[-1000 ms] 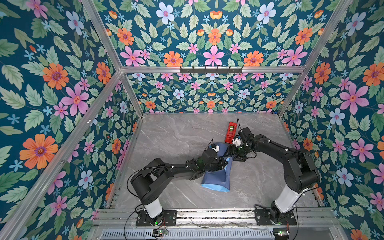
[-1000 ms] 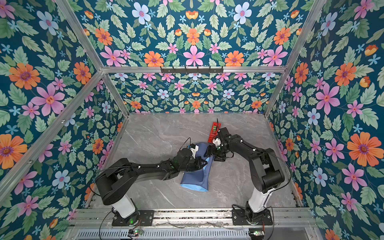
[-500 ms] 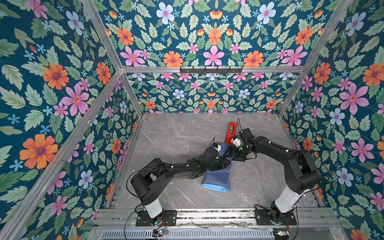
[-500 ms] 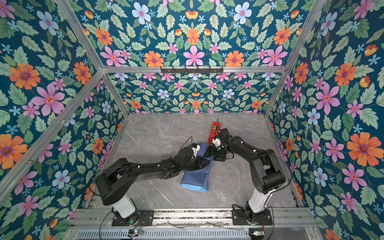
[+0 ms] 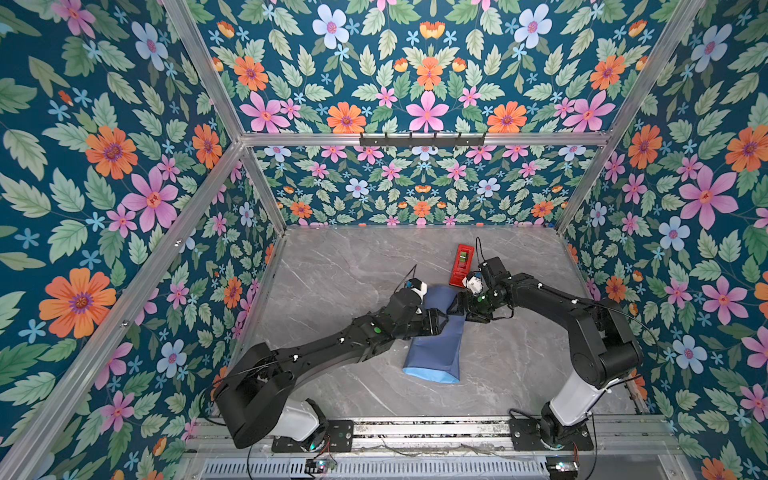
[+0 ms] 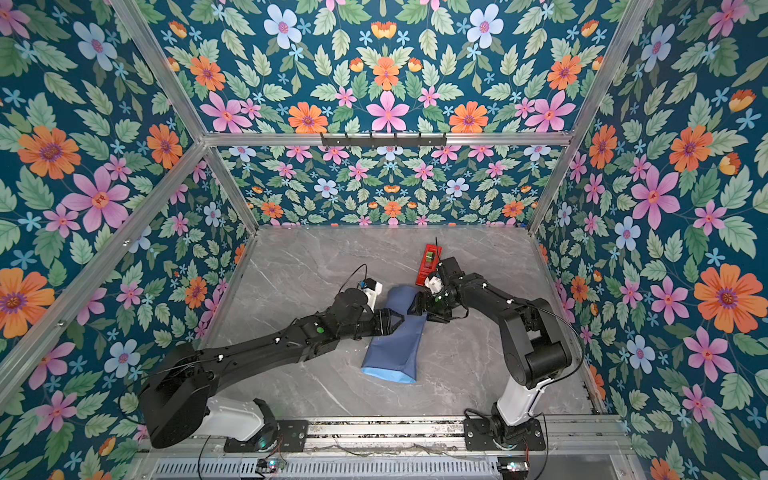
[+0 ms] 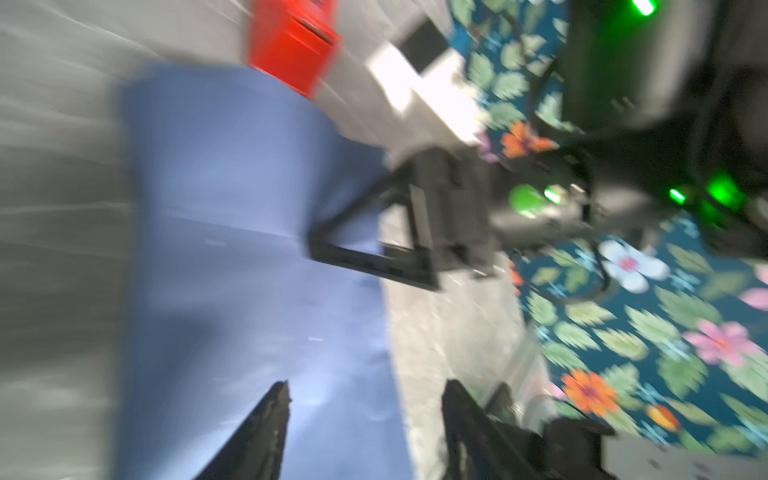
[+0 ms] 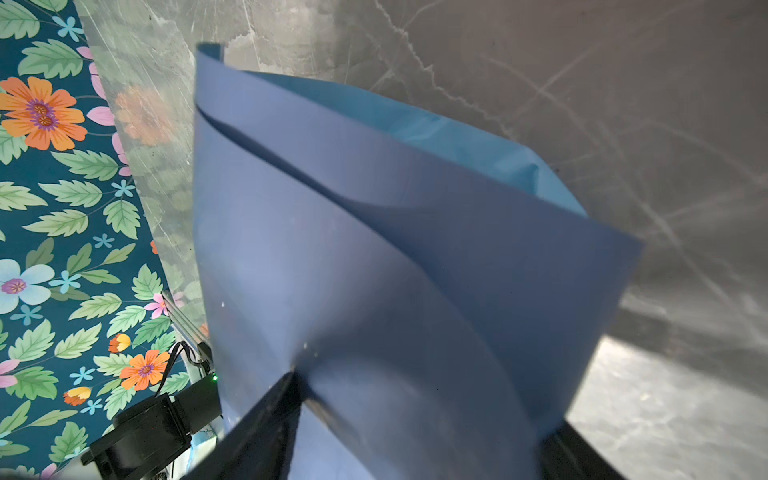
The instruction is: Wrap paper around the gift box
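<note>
Release on the left: the left gripper [image 7: 368, 386], clamped a second ago, now hangs jaws apart over the folded slate-blue paper sheet [image 5: 436, 345] on the grey marble surface [image 5: 332, 270]. The right gripper [image 5: 459, 302] straddles its far end, and I cannot tell whether it grips. The gift box is hidden, presumably inside the fold.

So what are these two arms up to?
They're wrapping a gift. The large slate-blue paper sheet lies folded on the grey marble table; no box shows. The black left arm's fingers stand open over it; the right arm's fingers straddle its far end. A narrow red tape dispenser lies behind.
</note>
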